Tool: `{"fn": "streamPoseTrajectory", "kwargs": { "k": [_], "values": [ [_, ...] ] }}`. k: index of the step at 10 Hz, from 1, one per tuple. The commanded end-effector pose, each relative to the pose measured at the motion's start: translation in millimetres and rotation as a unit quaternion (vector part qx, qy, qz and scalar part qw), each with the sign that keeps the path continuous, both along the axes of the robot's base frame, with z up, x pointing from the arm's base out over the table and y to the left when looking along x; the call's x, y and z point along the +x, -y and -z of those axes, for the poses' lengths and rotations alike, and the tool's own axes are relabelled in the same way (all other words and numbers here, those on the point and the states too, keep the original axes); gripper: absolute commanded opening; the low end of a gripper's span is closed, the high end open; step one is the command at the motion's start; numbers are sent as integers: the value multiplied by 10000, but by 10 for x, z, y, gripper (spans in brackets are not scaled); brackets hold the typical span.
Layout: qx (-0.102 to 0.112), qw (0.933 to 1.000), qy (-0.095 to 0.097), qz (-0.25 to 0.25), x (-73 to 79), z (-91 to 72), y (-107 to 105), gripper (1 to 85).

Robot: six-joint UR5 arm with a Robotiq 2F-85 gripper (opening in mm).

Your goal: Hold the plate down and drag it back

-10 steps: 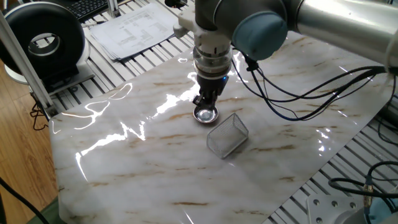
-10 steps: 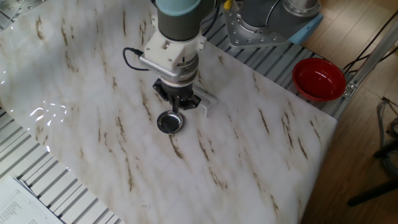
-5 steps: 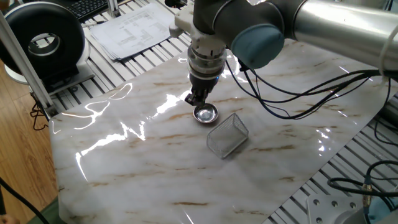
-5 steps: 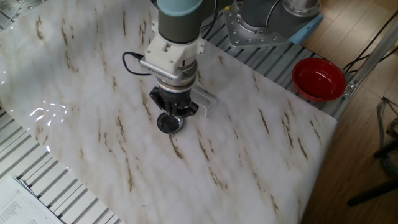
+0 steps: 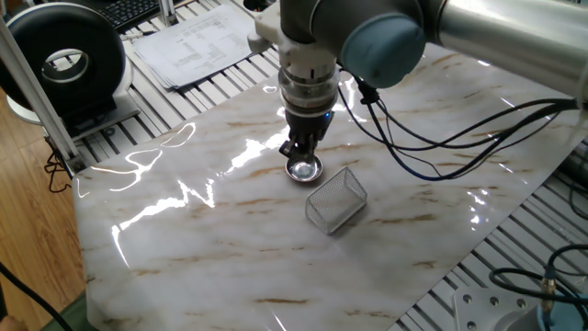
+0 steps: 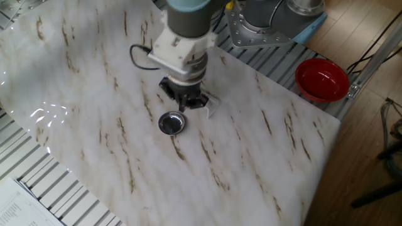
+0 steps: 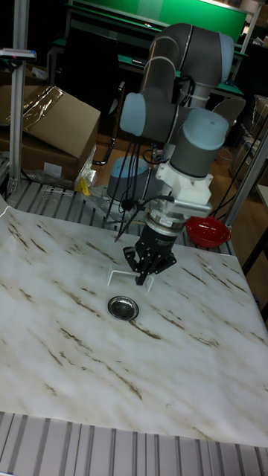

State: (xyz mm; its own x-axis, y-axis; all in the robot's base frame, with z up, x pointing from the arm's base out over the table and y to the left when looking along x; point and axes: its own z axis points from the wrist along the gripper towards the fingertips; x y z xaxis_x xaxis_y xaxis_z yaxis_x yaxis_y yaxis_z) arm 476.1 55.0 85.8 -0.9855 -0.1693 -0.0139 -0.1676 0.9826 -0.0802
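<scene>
The plate (image 5: pixel 304 169) is a small round shiny metal dish lying flat on the marble tabletop, and it shows whole in the other fixed view (image 6: pixel 171 123) and the tall view (image 7: pixel 123 306). My gripper (image 5: pixel 302 153) points straight down with its black fingers drawn together to a tip and nothing between them. In the other fixed view the gripper (image 6: pixel 184 105) hangs just beyond the plate's rim, on the basket side. In the tall view its tip (image 7: pixel 141 281) is a little above and behind the plate, apart from it.
A rectangular wire-mesh basket (image 5: pixel 335 199) lies right beside the plate, partly hidden behind the gripper in the other fixed view (image 6: pixel 211 104). A red bowl (image 6: pixel 322 80) sits off the table's edge. Papers (image 5: pixel 195 41) and a black fan (image 5: pixel 64 62) lie past the far-left side.
The gripper rose a little and shifted slightly, and now hangs just off the plate's rim toward the basket. The plate has not moved.
</scene>
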Motion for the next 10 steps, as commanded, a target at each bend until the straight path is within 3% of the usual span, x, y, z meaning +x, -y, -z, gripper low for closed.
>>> {"fn": "streamPoseTrajectory", "kwargs": {
  "k": [1, 2, 3, 4, 5, 6, 7, 8, 10],
  "values": [
    [-33, 9998, 93, -168, 26, -78, -30, 13],
    [449, 9982, 312, -263, 137, -77, -285, 13],
    [541, 9962, 596, -344, 283, -96, -340, 13],
    [419, 9955, 759, -372, 370, -109, -280, 13],
    [341, 9963, 713, -331, 346, -105, -237, 13],
    [419, 9967, 607, -344, 291, -96, -277, 13],
    [178, 9989, 310, -310, 141, -79, -146, 13],
    [209, 9994, 162, -231, 35, -183, -170, 13],
    [125, 9999, -13, -74, -232, -711, -251, 13]
  ]
}}
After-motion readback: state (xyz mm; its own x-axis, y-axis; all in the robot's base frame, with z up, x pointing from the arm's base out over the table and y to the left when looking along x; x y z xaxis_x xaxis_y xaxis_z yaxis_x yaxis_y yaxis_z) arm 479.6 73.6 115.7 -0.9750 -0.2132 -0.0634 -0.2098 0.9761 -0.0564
